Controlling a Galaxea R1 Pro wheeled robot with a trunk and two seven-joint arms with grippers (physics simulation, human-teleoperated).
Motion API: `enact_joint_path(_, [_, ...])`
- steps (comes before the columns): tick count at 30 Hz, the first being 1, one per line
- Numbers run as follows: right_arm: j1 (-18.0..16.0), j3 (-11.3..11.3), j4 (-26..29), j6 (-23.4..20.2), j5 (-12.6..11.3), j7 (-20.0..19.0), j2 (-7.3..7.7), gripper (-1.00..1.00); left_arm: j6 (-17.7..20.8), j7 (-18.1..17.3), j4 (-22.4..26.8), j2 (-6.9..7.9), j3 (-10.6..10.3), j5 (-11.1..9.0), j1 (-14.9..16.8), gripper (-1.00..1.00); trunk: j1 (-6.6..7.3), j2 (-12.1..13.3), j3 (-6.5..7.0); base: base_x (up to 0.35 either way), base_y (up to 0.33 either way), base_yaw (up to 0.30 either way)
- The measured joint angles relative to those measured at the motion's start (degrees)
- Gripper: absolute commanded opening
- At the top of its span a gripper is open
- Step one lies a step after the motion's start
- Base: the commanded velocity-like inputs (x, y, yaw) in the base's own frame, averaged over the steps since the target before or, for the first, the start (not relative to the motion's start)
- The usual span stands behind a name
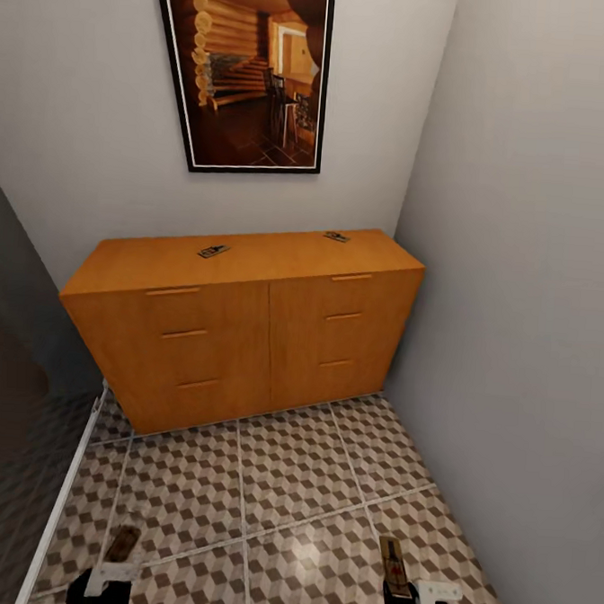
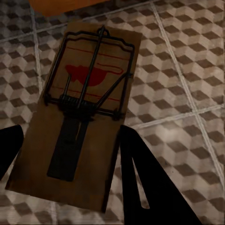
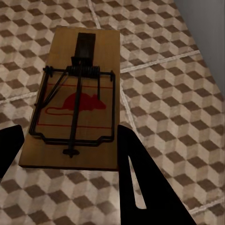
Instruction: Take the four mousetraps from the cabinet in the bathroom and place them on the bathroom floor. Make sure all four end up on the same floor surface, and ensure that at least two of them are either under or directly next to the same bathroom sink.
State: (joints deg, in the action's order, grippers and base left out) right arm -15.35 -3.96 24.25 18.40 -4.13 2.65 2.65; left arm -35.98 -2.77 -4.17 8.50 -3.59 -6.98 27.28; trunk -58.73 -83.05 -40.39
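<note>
- The left pincer (image 1: 109, 586) is clamped on a flat brown wooden mousetrap (image 1: 124, 543) with a red mouse mark and dark wire spring, carried low over the bathroom floor (image 1: 298, 482) of brown, beige and white cube-pattern tiles; in the left wrist view its two dark fingers (image 2: 150, 187) stand against the long edges of the board (image 2: 79, 117).
- The right pincer (image 1: 425, 603) likewise grips a second brown wooden mousetrap (image 1: 393, 565), its fingers (image 3: 145, 187) flanking the board (image 3: 77, 101) above the same tiles.
- Two more small brown mousetraps rest on top of the low orange-brown wooden cabinet (image 1: 244, 352) with slim bar handles: one near the middle (image 1: 214, 251), one toward the right end (image 1: 336, 237).
- The step in hand seems to be carrying this pair to a spot on the floor.
- No sink can be seen from here, so I judge the robot should turn and find it first, since at least two traps must lie under or beside it.
- To set them down well: keep each board level, lower until it lies flat on the tile, then part the fingers and lift straight up so it does not slide.
- Keep both on this patterned tile, which runs into shadow past a pale strip (image 1: 63, 493) at the left.
- A tilted board may slip between the fingers during the turn.
</note>
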Motion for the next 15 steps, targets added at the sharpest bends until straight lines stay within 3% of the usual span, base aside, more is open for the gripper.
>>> enact_joint_path(6, [0.00,-0.22,-1.01,4.44,0.00,-0.17,0.11,-1.00,-7.65,4.20,-0.02,-3.67,0.03,-0.68,-5.44,-1.00,0.00,0.00,0.00,0.000,0.000,0.000])
enact_joint_path(9, [0.01,-0.30,-2.95,6.34,-0.01,-0.20,0.04,-1.00,-9.09,8.19,-0.02,-5.18,0.08,-0.70,-6.38,-1.00,0.00,0.00,0.00,0.000,0.000,0.000])
enact_joint_path(15, [0.00,-0.33,-4.23,7.09,0.00,-0.19,0.02,-1.00,-9.41,10.34,-0.04,-5.79,0.11,-0.67,-6.70,-1.00,0.00,0.00,0.01,0.000,0.000,0.000])
